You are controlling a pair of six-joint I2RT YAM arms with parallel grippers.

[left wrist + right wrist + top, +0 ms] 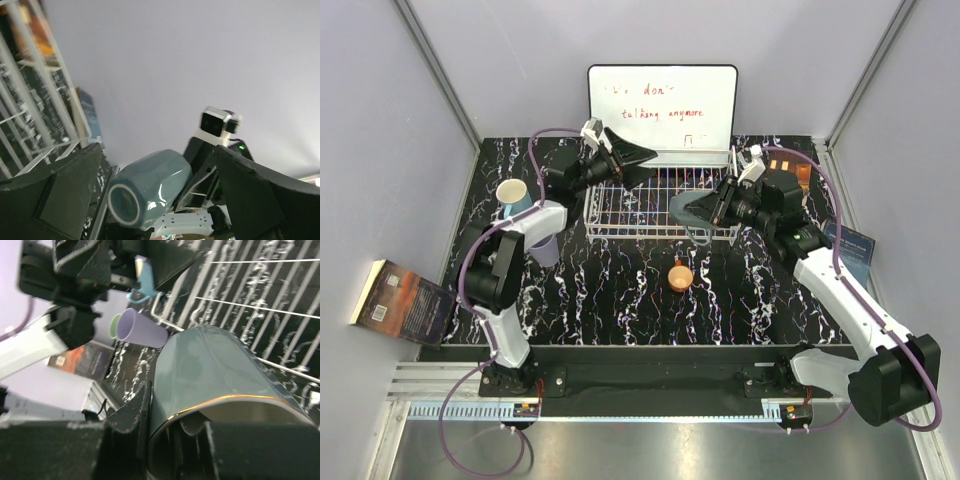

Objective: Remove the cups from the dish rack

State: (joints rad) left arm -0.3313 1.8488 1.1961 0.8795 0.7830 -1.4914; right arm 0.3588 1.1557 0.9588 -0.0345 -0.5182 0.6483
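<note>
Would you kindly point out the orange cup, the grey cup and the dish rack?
orange cup (pixel 680 277): top view, middle.
grey cup (pixel 210 365): right wrist view, side.
dish rack (pixel 640 213): top view, wire floor.

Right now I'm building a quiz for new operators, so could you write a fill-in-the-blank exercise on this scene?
1. The right gripper is shut on the held cup, whose colour is ____.
2. The left gripper, at the far left corner of the dish rack, has its jaws ____.
3. The small cup standing alone on the table in front of the rack is ____.

Missing words: dark grey; open; orange.
</note>
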